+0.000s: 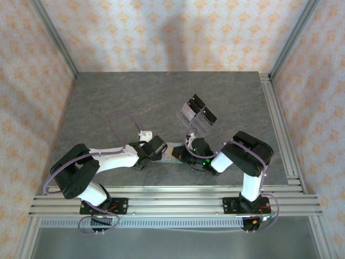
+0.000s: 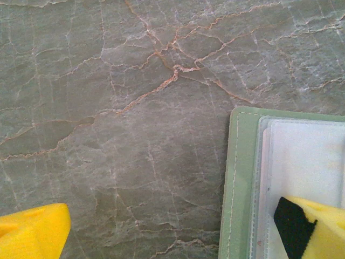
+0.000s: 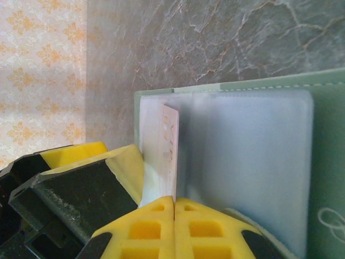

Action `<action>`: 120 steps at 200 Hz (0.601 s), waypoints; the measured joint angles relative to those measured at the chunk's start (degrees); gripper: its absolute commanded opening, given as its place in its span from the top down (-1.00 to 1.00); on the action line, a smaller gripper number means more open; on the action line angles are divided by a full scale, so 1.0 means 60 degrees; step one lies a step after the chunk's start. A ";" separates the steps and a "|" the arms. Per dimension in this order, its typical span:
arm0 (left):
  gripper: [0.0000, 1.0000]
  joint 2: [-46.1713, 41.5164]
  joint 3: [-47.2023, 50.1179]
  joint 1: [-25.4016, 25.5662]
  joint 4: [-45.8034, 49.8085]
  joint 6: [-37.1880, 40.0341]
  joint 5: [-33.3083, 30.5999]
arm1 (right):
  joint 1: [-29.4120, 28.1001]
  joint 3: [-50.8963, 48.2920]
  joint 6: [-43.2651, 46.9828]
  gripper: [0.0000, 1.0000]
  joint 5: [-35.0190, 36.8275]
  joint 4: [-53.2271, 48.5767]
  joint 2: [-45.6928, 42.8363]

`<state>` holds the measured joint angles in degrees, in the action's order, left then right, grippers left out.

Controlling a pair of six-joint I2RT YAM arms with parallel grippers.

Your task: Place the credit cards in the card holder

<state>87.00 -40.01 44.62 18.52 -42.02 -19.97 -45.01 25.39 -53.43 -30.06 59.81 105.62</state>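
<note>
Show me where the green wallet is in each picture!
Top: wallet lies just below the centre.
Left wrist: lower right corner.
Right wrist: middle to right edge, behind the card that the right gripper pinches.
Shared landmark: the grey marble table under it.
</note>
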 measured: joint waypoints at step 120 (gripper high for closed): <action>-0.99 -0.0925 -0.0459 -0.0590 0.1555 0.0084 -0.0324 | -0.0117 0.2080 0.1883 0.00 0.0222 -0.6630 -0.2656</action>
<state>81.45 -42.76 41.08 27.86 -41.52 -21.91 -45.71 37.87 -42.13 -28.73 20.03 89.69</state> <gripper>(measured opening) 0.997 0.519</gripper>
